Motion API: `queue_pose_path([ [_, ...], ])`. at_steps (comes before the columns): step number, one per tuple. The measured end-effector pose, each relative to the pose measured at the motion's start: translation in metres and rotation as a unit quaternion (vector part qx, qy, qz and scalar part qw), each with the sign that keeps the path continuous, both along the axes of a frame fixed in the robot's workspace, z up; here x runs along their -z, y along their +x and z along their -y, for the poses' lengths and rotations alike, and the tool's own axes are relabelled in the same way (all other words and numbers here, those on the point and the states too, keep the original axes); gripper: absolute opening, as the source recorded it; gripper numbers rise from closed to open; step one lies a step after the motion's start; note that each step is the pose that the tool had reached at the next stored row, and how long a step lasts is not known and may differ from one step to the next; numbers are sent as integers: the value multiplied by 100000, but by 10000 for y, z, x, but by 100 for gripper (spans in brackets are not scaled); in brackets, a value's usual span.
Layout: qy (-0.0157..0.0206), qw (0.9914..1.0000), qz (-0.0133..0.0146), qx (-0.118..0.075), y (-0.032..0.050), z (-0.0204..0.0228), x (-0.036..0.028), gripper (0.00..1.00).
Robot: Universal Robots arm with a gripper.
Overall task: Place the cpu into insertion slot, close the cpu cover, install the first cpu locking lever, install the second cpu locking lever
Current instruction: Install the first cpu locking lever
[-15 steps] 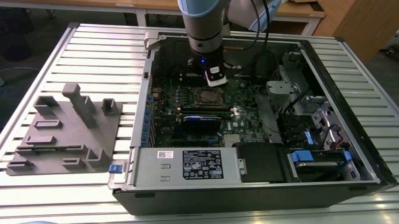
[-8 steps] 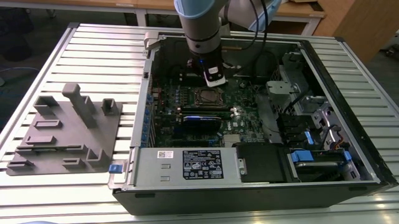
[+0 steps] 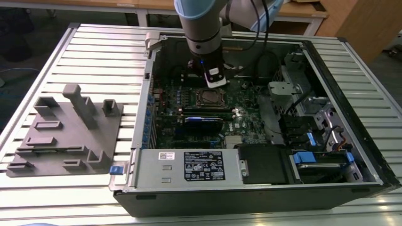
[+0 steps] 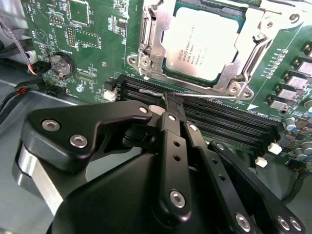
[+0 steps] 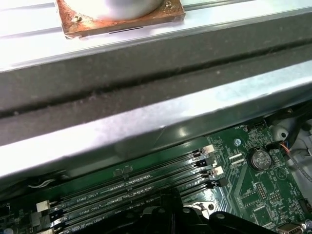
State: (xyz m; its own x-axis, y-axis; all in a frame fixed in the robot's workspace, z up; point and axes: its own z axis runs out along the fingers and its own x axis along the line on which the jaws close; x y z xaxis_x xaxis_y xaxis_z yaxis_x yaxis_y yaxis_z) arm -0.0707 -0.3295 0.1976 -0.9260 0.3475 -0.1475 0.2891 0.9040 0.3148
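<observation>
Risk: the closed gripper (image 4: 170,103) could slip off the thin locking lever (image 4: 214,96) and scrape the memory slots (image 4: 219,122) beside it, or the lever could spring back unhooked. The jaws are pressed together and the tips touch the lever wire; I cannot tell whether they pinch it. Toward the far edge of the motherboard (image 4: 92,29), the cpu cover (image 4: 148,46) is down over the seated cpu (image 4: 202,44), just beyond the tips.

This is looking like a robotics lab: a robot arm (image 3: 201,28) is hanging over an opened computer case (image 3: 251,200) lying on a slatted aluminium worktop (image 3: 94,52)
</observation>
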Motion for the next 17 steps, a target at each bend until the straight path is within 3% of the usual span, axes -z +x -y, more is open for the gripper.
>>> queue_pose_path([
  [5,-51,100000,-2,-7,-1,0,30,11],
  [12,-983,99995,-1,-23,-1,0,32,11],
  [17,-1069,99994,-10,-18,-1,1,43,11],
])
